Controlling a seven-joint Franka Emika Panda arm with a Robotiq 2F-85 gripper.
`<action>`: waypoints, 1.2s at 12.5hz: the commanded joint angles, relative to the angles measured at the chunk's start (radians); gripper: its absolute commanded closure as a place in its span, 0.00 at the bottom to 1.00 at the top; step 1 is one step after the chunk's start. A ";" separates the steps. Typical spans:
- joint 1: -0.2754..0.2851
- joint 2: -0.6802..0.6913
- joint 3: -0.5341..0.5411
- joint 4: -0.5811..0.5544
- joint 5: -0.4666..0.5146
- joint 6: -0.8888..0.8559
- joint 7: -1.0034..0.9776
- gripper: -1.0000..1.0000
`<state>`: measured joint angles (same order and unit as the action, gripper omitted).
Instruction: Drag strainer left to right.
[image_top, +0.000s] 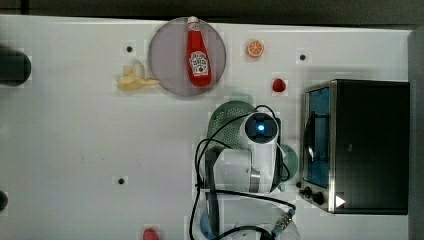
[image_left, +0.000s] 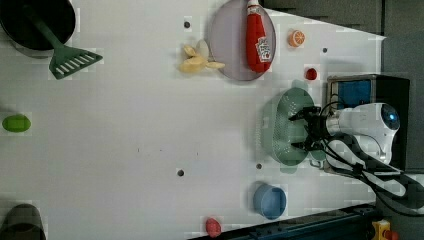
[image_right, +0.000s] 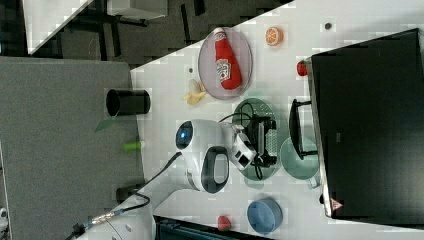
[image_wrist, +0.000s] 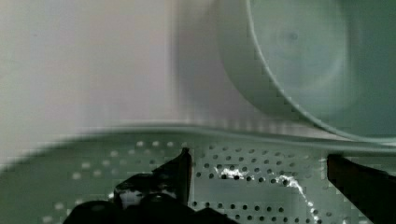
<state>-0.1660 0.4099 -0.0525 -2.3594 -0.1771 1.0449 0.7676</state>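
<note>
The strainer (image_left: 280, 125) is a pale mint-green oval basket with a grid of tiny holes, lying just in front of the black oven in the top view (image_top: 226, 122). My gripper (image_left: 300, 130) hangs open inside its bowl, one finger (image_wrist: 180, 170) and the other (image_wrist: 359, 179) spread wide over the perforated floor (image_wrist: 257, 172) with nothing between them. Whether the fingertips touch the floor I cannot tell. In the right view the gripper (image_right: 272, 141) sits over the strainer's (image_right: 244, 112) half nearer the oven. The white arm covers part of the strainer in the top view.
A round mint-green cup (image_right: 300, 159) stands right beside the strainer's rim, against the black oven (image_top: 365, 145). A grey plate (image_top: 167, 55) carries a ketchup bottle (image_top: 198, 52), with a banana (image_top: 132, 80) beside it. A blue bowl (image_left: 270, 200), an orange slice (image_top: 255, 48) and small red pieces lie around.
</note>
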 joint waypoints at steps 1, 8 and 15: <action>0.023 -0.051 0.036 0.019 0.012 0.004 -0.257 0.00; 0.023 -0.386 0.145 0.151 0.016 -0.464 -0.333 0.00; 0.022 -0.620 0.113 0.410 0.183 -0.924 -0.744 0.00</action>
<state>-0.1077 -0.2805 0.0663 -1.9189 0.0169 0.1649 0.1729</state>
